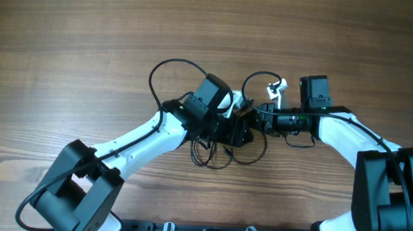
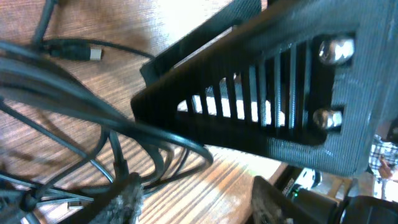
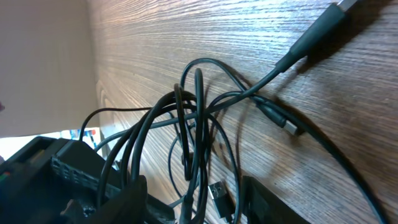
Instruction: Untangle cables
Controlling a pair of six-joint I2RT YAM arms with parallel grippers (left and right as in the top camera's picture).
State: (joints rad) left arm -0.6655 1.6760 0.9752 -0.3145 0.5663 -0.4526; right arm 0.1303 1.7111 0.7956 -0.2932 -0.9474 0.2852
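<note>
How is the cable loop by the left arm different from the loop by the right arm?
The left loop is wide and roomy; the right loop is much smaller and tighter. The left loop swings out past the left arm over bare table; the right loop stays tucked close to the right arm. Both are thin, dark cable running back along their own arms.

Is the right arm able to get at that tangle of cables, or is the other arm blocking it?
Probably yes. The tangle of cables lies just ahead of the right gripper, partly between its open fingers, with nothing across it. The left gripper crowds close alongside, though.
</note>
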